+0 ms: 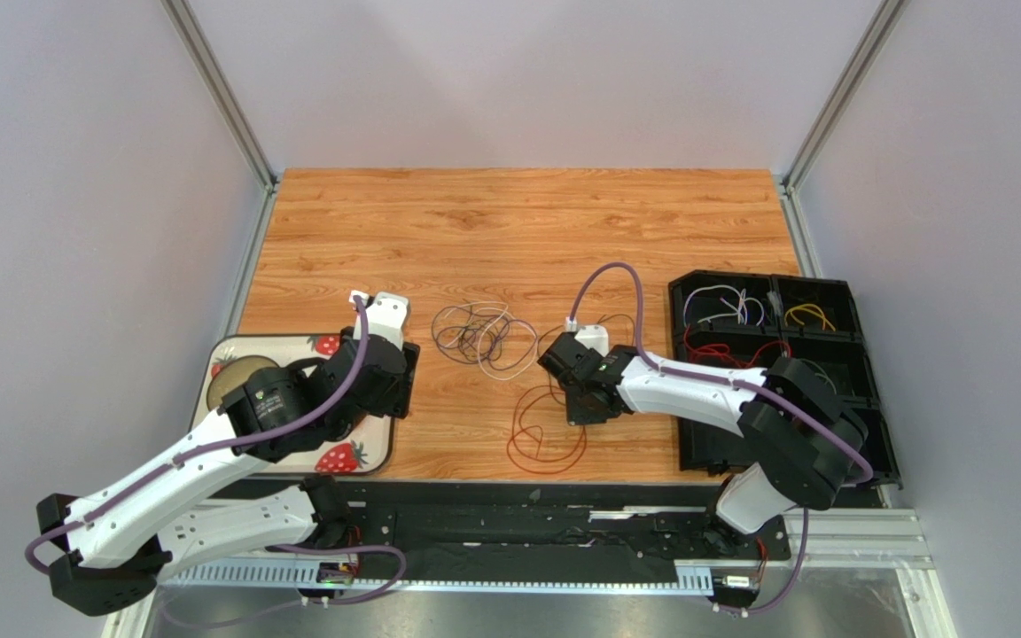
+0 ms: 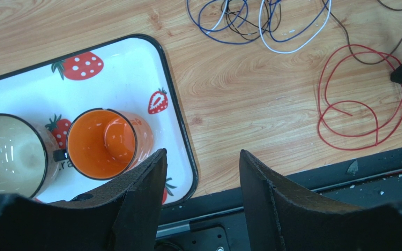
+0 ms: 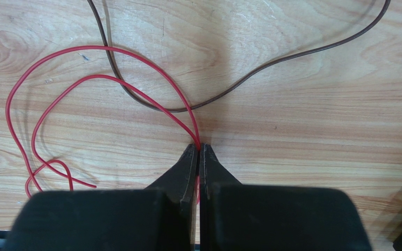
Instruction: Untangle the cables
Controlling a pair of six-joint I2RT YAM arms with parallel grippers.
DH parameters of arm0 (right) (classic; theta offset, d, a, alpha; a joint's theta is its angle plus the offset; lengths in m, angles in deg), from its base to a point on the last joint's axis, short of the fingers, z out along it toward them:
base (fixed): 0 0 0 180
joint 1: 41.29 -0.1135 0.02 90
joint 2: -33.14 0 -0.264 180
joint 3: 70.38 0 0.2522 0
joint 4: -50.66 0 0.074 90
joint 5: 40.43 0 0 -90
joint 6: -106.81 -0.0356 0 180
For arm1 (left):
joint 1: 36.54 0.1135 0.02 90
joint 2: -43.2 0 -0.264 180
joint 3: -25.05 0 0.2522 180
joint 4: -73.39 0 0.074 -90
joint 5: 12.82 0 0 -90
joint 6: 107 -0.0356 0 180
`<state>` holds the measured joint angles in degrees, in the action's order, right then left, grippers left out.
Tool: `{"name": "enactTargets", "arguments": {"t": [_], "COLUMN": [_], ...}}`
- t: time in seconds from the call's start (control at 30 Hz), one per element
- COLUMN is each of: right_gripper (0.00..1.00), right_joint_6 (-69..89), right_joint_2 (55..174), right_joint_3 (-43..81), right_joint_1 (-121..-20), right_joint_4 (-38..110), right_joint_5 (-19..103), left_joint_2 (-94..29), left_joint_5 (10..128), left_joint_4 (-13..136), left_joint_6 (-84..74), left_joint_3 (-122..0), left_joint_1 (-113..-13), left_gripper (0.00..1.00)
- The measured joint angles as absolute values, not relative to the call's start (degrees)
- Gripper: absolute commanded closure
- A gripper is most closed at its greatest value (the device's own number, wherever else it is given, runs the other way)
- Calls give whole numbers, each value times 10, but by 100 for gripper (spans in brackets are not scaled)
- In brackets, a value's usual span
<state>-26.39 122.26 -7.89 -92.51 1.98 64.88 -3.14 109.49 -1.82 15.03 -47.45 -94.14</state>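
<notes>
**Ana:** Cables from overhead first. Where do they lie?

**Ben:** A tangle of cables [image 1: 483, 335] sits mid-table [image 1: 529, 226]. A red cable [image 1: 543, 441] loops just beside it, toward 5 o'clock. The right gripper [image 1: 580, 396] is at that loop's 1 o'clock edge, but from up here I cannot tell how its jaws stand. More wires lie in a black bin [image 1: 875, 432] at the table's 3 o'clock side.

**Ana:** And the other side?

**Ben:** The left arm [image 1: 196, 459] reaches over a strawberry tray [image 1: 343, 459] at 8 o'clock.

**Ana:** Left wrist camera?

**Ben:** The left gripper [image 2: 202, 157] has its jaws spread wide above the tray's near corner. An orange mug [image 2: 103, 144] and a cream mug [image 2: 9, 154] stand side by side on the tray at 9 o'clock. The tangle, with blue, white and dark strands, is at 12 o'clock. The red cable lies at 2 o'clock on bare wood, apart from the tangle.

**Ana:** Right wrist camera?

**Ben:** Here the jaws are pressed together, pinching the red cable at their tips. Two red strands arc from the pinch toward 10 o'clock and curl round to 8 o'clock, where a loose end lies. A brown cable [image 3: 271, 63] crosses the red near 11 o'clock and sweeps off to 1 o'clock. I cannot tell which one lies on top.
</notes>
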Motion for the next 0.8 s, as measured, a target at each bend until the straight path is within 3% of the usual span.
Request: {"name": "enactTargets", "arguments": {"t": [0.23,0.8], "right_gripper": [100,100], "right_joint_6": [-260,-207], "right_joint_2": [1194,909], "right_joint_3": [-76,20], "right_joint_1": [-925,-925], "right_joint_4": [-20,-178], "right_joint_5": [654,724], "left_joint_2": [-31,-23], "left_joint_5": [1097,1098], "left_joint_4": [-18,-18], "left_joint_6": [150,150], "left_joint_3": [-474,-474], "left_joint_1": [-941,-941], "left_gripper": [38,39]}}
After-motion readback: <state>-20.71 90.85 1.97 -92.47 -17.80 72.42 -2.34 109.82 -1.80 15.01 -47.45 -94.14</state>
